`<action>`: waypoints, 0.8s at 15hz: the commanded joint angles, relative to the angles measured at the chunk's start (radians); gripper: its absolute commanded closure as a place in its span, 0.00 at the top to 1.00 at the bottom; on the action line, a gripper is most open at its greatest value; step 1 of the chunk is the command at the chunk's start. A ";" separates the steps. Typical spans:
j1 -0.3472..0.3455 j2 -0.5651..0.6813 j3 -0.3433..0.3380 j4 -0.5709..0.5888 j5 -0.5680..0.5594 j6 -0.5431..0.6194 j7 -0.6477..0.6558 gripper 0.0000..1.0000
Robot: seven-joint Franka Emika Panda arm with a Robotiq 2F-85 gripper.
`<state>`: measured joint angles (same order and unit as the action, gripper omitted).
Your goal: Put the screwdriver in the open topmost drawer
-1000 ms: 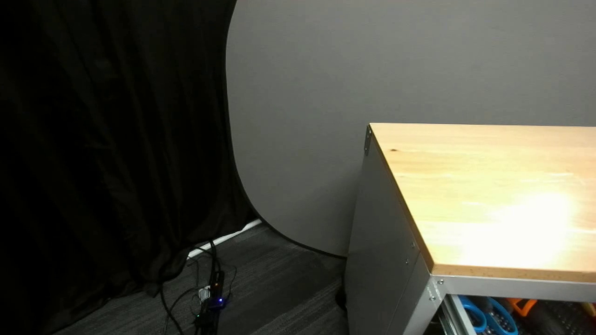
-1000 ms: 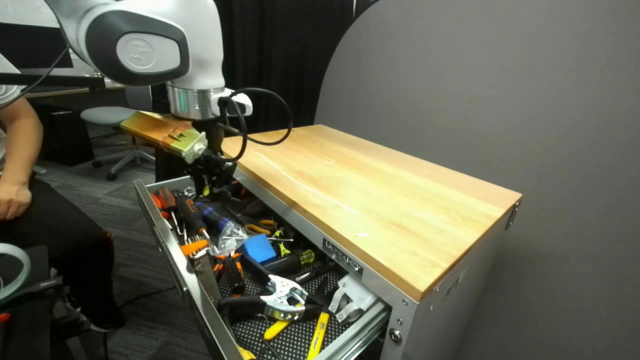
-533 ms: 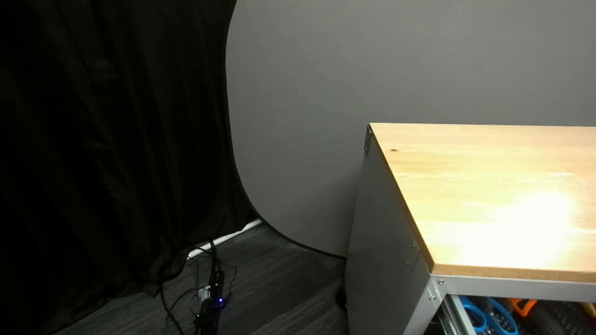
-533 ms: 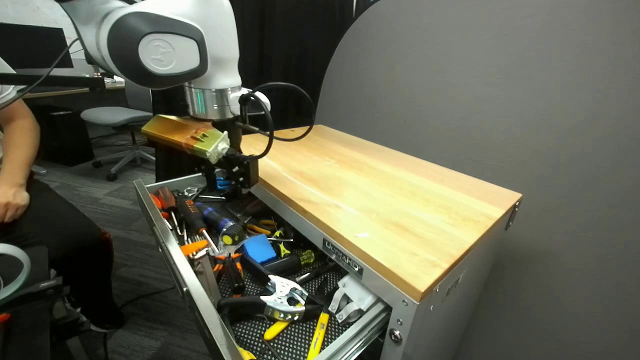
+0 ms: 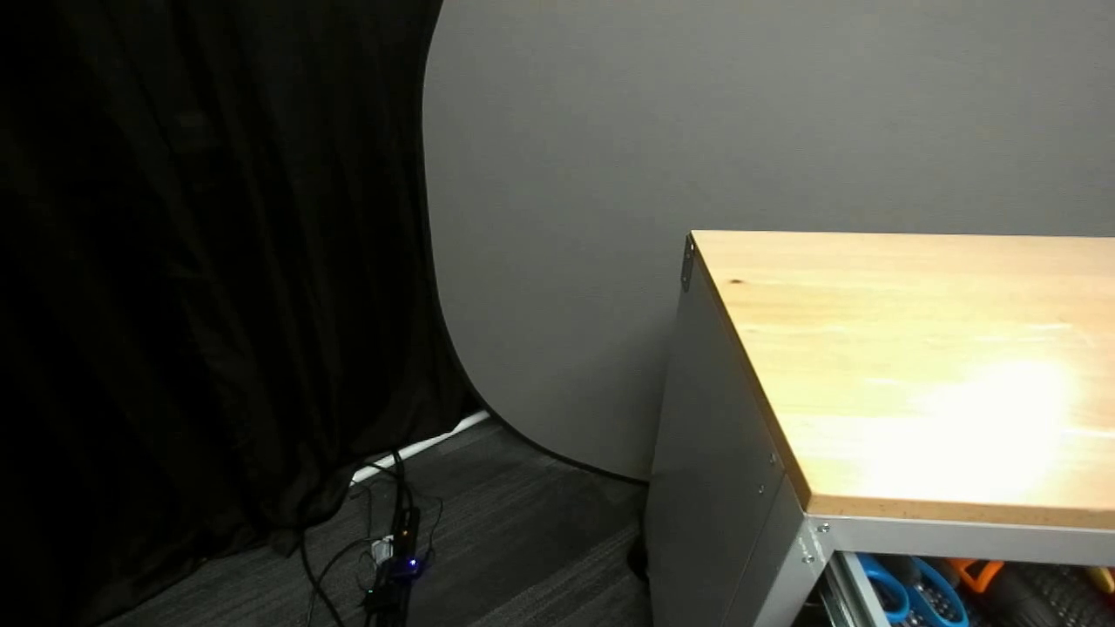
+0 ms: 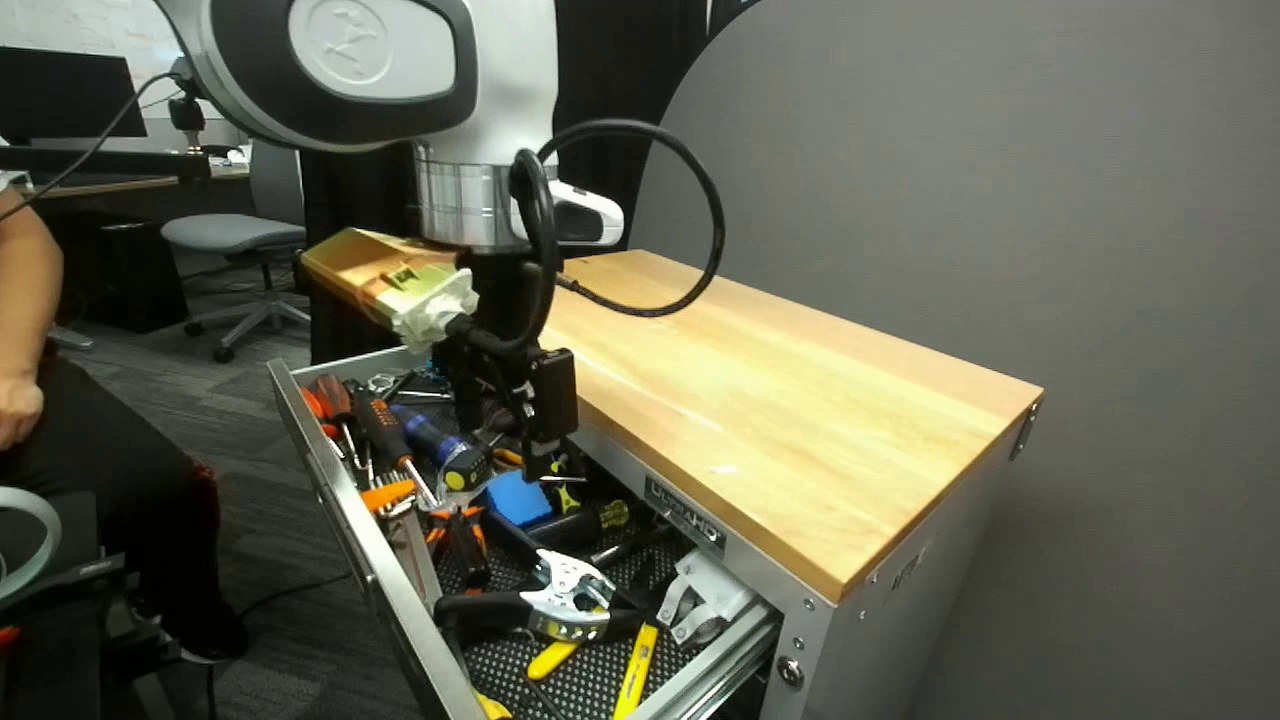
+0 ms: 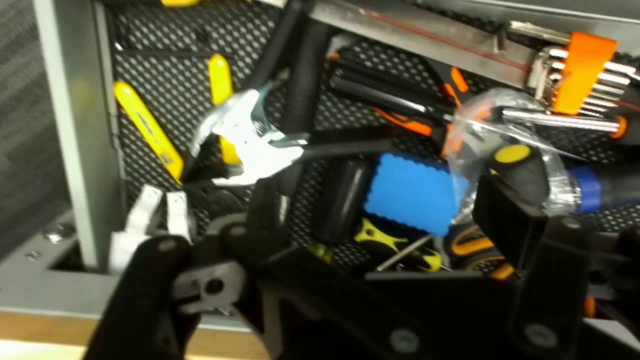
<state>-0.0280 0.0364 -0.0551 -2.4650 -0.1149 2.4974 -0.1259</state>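
Jaws have shifted along the drawer (image 7: 75, 130) towards the clamp (image 6: 567, 592) since the earlier frame. We find them wide, gripping nothing visible. Our likeliest screwdriver (image 7: 523, 172), yellow-capped, lies in the drawer below, on the side away from the clamp; long axis unclear.

Curtain (image 5: 200, 261): black, hangs in folds, far left.
Panel (image 5: 557, 218): grey, dark-rimmed, lower left corner rounded.
Floor (image 5: 514, 514): dark, streaked; bears a tangle of cables (image 5: 400, 477) with a small blue light (image 5: 412, 562).
Cabinet (image 5: 723, 488): grey metal, screws (image 5: 824, 527) at the corner.
Wooden top (image 5: 880, 322): pale, one dark knot (image 5: 737, 281), strong glare (image 5: 1002, 427).
Topmost drawer (image 5: 861, 596): stands open, partly in view; holds blue loops (image 5: 948, 592), an orange piece (image 5: 980, 582), a yellow piece (image 5: 1104, 576).
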 commanded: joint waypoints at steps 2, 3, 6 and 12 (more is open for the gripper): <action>-0.054 -0.016 -0.050 -0.041 -0.043 -0.069 0.151 1.00; -0.063 -0.012 -0.056 -0.051 -0.032 -0.067 0.148 1.00; -0.082 -0.003 -0.071 -0.075 -0.023 -0.092 0.173 1.00; -0.109 -0.002 -0.097 -0.108 -0.028 -0.126 0.190 1.00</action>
<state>-0.1275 0.0502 -0.1431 -2.5600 -0.1368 2.3918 0.0478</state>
